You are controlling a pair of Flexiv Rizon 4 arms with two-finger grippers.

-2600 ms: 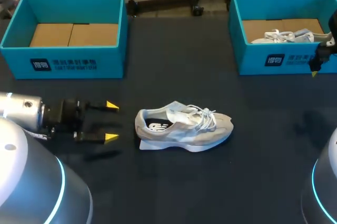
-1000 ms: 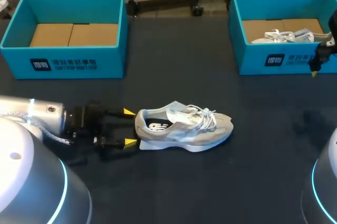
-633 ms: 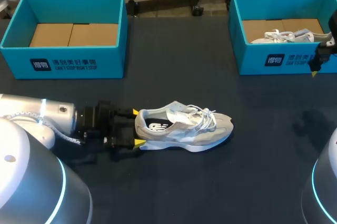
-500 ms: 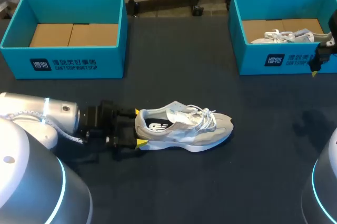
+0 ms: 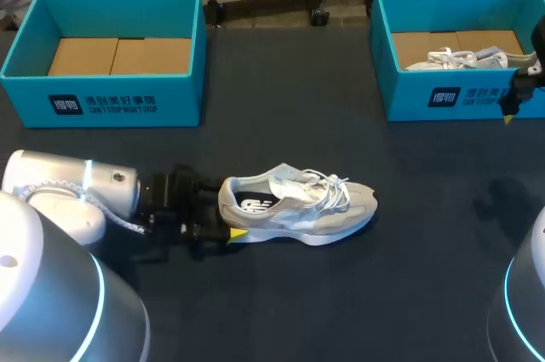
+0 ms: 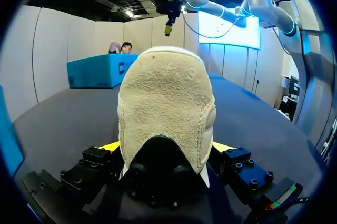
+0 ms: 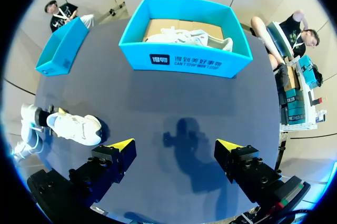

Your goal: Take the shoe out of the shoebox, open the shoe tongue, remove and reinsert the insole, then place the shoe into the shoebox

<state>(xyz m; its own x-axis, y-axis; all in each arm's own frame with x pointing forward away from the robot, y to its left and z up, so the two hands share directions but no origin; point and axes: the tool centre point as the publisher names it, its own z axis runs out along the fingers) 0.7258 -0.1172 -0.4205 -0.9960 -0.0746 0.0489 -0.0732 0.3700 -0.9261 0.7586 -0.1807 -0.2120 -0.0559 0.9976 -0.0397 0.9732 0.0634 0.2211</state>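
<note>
My left gripper (image 5: 228, 209) is at the heel of the shoe (image 5: 298, 204), out on the table (image 5: 281, 302).

From above, the shoe stands upright, beige-grey with white laces and a black insole (image 5: 254, 203) bearing a white mark. My left wrist sees the fuzzy heel, and I cannot tell whether I clamp it. My right wrist shows my right gripper (image 7: 175, 145) spread apart near the right shoebox (image 7: 184, 63), which holds a white shoe (image 7: 184, 37) and bears black print.
</note>
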